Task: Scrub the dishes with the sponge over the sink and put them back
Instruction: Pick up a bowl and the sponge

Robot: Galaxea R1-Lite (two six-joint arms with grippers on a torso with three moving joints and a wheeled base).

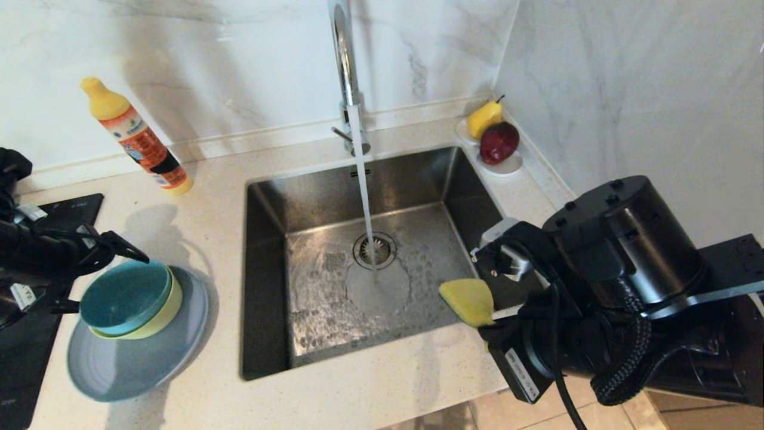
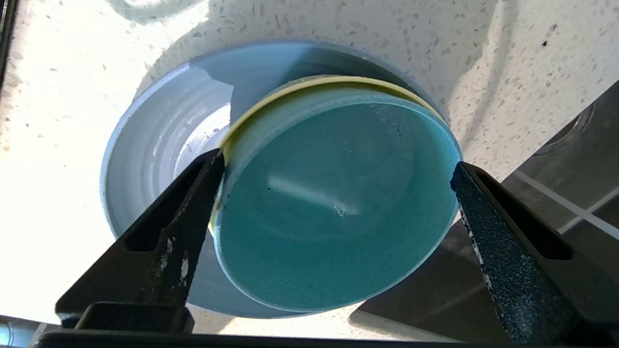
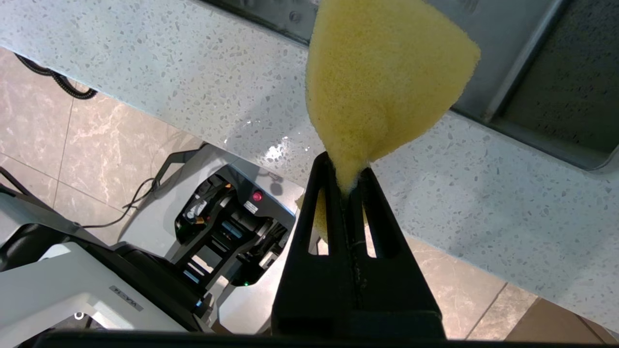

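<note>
Bowls could be lifted nested, or knocked off the plate, if the wide jaws close on both rims.

The steel sink (image 1: 310,239) is run with tap water; left of it, on the counter, the grey-blue plate (image 1: 119,364) carries the yellow-green bowl (image 1: 161,316) with the teal bowl (image 2: 333,203) inside, straddled by the wide-open, empty left gripper (image 2: 336,166). The yellow sponge (image 3: 382,82) is pinched tight in the right gripper (image 3: 348,181) at the sink's near right corner.

Home kitchen: steel sink (image 1: 418,197) set in a speckled stone surface (image 1: 215,203), tap (image 1: 346,65) running, marble wall tiles, dish soap bottle (image 1: 136,138), stacked dishes (image 1: 134,322), fruit dish (image 1: 504,166), black cooktop (image 1: 24,352) at left.
</note>
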